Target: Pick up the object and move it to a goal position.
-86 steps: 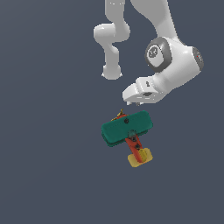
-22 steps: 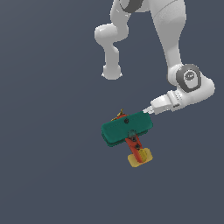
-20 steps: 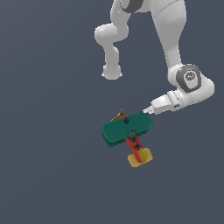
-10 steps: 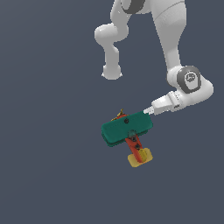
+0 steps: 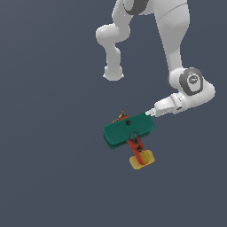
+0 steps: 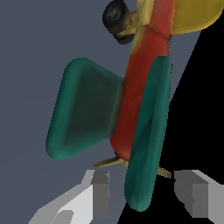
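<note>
- One toy biplane (image 5: 128,131) lies just below the middle of the exterior view, on the flat grey ground (image 5: 48,177).
- Its parts, counted in that view: one broad dark-green wing slab facing up, one red body (image 5: 135,147) running toward the lower right, one flat yellow tail (image 5: 142,159) at the body's lower end, and a yellow tip of the propeller (image 5: 120,116) peeking above the wing's upper edge. Three black screws show, one on the wing and two on the body.
- The wrist view shows two green wing slabs, one broad and facing the camera (image 6: 83,113), the other edge-on (image 6: 148,135), with the red body between them.
- One white robot arm (image 5: 177,48) comes down from the top of the exterior view; its gripper (image 5: 150,113) sits at the wing's right end, at or just beside it.
- In the wrist view two grey fingers (image 6: 101,192) stand wide apart, one on each side of the edge-on wing's tip, with a visible gap on both sides. The jaws are spread and clamp nothing.
- The propeller's two yellow blades (image 6: 109,162) show just beyond the fingers, to either side of that wing.
- A black wheel (image 6: 117,17) sits near the yellow tail in the wrist view.
</note>
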`<state>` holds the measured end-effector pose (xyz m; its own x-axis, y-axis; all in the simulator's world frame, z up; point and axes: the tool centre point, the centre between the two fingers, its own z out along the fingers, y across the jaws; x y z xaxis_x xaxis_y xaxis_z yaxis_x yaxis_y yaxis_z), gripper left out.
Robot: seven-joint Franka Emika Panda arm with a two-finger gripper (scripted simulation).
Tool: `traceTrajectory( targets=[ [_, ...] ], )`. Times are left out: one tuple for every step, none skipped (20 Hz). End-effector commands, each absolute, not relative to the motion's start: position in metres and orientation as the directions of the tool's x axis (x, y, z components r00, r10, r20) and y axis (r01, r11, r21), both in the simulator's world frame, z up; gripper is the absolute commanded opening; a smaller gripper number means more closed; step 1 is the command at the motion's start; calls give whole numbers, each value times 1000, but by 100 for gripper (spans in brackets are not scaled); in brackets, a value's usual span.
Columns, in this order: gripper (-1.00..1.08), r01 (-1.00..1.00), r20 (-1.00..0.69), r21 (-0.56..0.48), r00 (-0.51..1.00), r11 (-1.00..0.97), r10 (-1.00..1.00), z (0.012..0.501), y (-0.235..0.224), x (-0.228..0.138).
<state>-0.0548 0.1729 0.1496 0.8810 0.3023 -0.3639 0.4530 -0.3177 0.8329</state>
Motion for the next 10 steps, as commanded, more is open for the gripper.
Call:
traceTrajectory(
  targets=[
    [28, 452, -365, 837, 881, -310, 300, 149, 170, -53],
    [28, 452, -367, 838, 881, -306, 298, 149, 168, -52],
    [28, 452, -368, 839, 881, -303, 296, 149, 166, -51],
    [28, 453, -370, 840, 881, -299, 295, 149, 165, -50],
    [28, 453, -371, 841, 881, -296, 294, 149, 164, -49],
    [28, 452, -371, 843, 881, -292, 294, 149, 163, -49],
    [28, 452, -370, 844, 881, -288, 295, 149, 164, -49],
    [28, 451, -370, 846, 881, -284, 297, 149, 165, -48],
    [28, 450, -369, 848, 880, -279, 299, 149, 166, -48],
    [28, 449, -367, 851, 880, -274, 302, 149, 168, -48]
  ],
)
